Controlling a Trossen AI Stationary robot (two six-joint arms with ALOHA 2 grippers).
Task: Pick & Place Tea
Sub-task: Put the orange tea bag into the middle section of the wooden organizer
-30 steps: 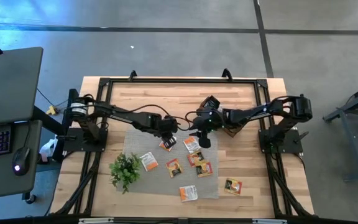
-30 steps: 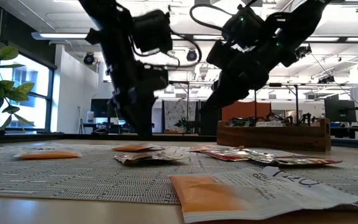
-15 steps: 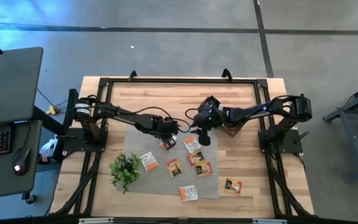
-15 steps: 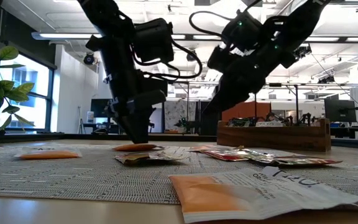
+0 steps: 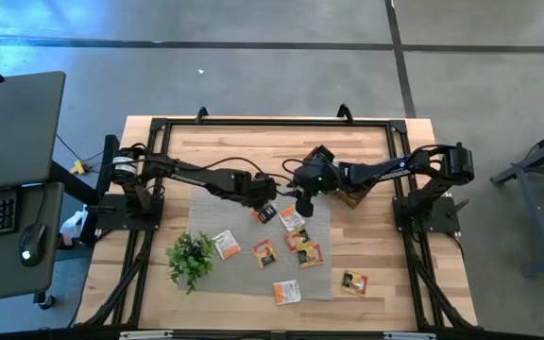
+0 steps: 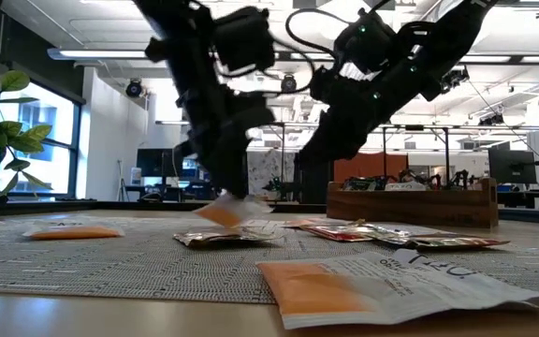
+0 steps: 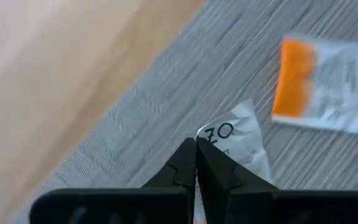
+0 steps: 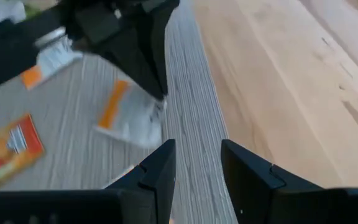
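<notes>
Several small tea sachets lie flat on a grey woven mat, among them orange-and-white ones and one on the bare wood. My left gripper is over the mat's far part, shut on one orange-and-white sachet. My right gripper hovers open just to its right, above the mat's far edge, with nothing between its fingers. A green plant sprig stands on the mat's left side. My left gripper pinches the sachet's white end between its two shut fingers. The fingers come from above, slanting down. The sachet hangs tilted below the fingertips, its orange end lowest, just clear of the mat.
A wooden box stands on the table behind my right gripper; in the low view its front wall rises at the right. More sachets lie close under both grippers. Bare wood stretches beyond the mat's far edge.
My left gripper has shut on the sachet that lay at the mat's far part and has risen with it, drifting a little toward the table's right. The sachet has left the mat and now hangs tilted.
</notes>
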